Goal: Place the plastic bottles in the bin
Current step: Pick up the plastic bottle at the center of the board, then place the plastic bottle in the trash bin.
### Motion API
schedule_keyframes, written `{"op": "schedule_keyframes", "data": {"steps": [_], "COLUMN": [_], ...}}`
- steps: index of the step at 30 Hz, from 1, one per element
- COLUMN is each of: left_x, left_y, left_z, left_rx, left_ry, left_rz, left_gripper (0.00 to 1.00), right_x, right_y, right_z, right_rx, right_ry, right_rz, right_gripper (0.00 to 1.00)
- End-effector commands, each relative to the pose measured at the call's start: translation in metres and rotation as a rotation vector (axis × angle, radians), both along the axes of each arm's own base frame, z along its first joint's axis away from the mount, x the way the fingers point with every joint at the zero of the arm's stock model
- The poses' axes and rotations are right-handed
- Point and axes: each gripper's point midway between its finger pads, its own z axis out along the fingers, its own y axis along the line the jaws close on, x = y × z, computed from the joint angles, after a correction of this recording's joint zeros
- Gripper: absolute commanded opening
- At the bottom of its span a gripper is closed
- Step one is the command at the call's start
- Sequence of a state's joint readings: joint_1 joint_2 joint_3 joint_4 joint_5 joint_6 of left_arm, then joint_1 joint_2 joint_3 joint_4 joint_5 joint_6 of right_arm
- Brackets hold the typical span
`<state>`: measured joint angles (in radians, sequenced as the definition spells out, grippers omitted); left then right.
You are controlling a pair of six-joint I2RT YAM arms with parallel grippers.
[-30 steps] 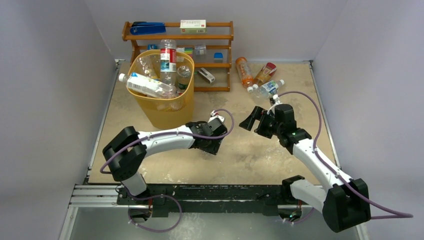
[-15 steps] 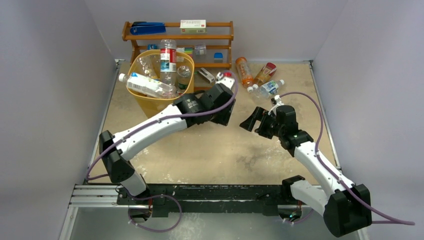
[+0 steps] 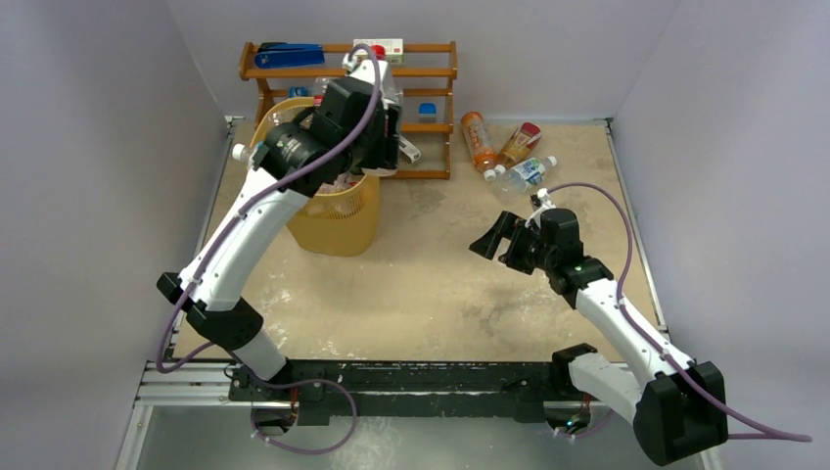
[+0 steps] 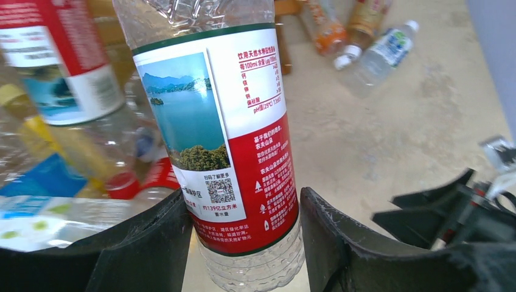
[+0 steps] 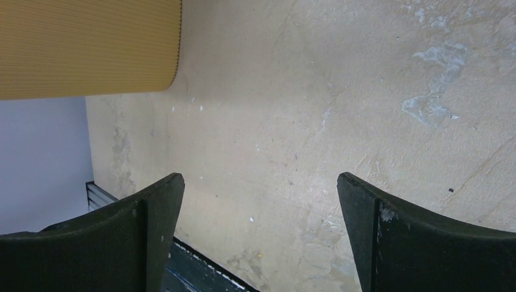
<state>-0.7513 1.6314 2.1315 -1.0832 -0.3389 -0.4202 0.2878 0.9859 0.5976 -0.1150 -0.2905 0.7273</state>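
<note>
Left claw (image 4: 243,234) clamping bottle (image 4: 219,121), scuffed beige table (image 5: 304,91)

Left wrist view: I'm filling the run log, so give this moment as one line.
left gripper: shut on red-label bottle | at bin rim | right gripper: open, empty | three bottles on table

Plain grey walls (image 3: 98,147) box in a scuffed beige tabletop (image 3: 440,284), little brown wooden rack (image 3: 431,72) against the back wall.
</note>
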Motion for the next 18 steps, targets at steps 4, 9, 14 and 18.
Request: {"op": "schedule_keyframes", "data": {"steps": [4,9,14,18], "left_x": [0.03,0.046,0.059,0.07], "left_y": [0.051,0.074,0.076,0.073], "left_z": [0.013,0.004,-0.015,-0.026], "left_rx": [0.056,0.103,0.143,0.153], "left_ry": [-0.042,-0.029,-0.002,0.002], "left_rz": [0.098,0.166,0.164,0.16], "left_gripper": [0.55,0.55,0.55,0.55], "right_x": [0.001,-0.002,-0.004,-0.004], "right_y": [0.006,0.005,0.006,0.007], "right_z": [0.007,0.006,0.003,0.003], "right_rx": [0.032,0.034,0.042,0.046], "right_ry": [-0.03,-0.026,-0.019,-0.02], "right_rz": [0.023,0.023,0.028,0.029], "right_gripper": [0.98,0.98,0.97,0.97]}}
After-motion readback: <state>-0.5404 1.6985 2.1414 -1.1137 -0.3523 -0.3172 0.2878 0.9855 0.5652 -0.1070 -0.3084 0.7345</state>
